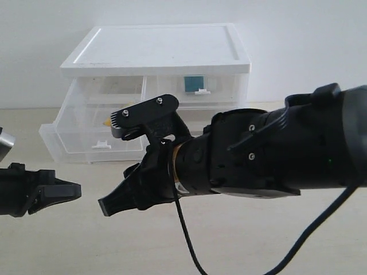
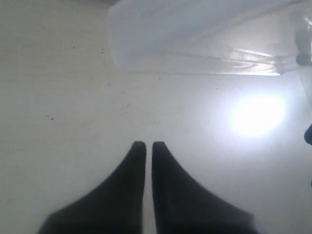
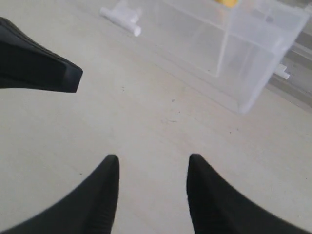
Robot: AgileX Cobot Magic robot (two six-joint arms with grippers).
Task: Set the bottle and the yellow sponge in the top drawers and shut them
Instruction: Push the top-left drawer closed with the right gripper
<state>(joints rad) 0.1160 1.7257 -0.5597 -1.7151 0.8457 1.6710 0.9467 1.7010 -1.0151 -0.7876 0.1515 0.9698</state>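
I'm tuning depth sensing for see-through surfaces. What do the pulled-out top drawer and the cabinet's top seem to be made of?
The pulled-out top drawer looks like clear, glossy plastic: its inside and far walls show through, with soft glare on the panels. The cabinet top looks like opaque white plastic, smooth, with a moulded raised rim; painted material cannot be ruled out.

One white-topped clear plastic cabinet (image 1: 155, 48), far centre. Two half-width clear plastic top drawers: left drawer (image 1: 74, 134), right drawer (image 1: 229, 86). One teal-blue bottle (image 1: 194, 84). One yellow sponge (image 3: 227, 2), only a sliver visible. Two black grippers: left gripper (image 2: 145, 145), right gripper (image 3: 152, 161). Lower drawers mostly hidden, can't count.
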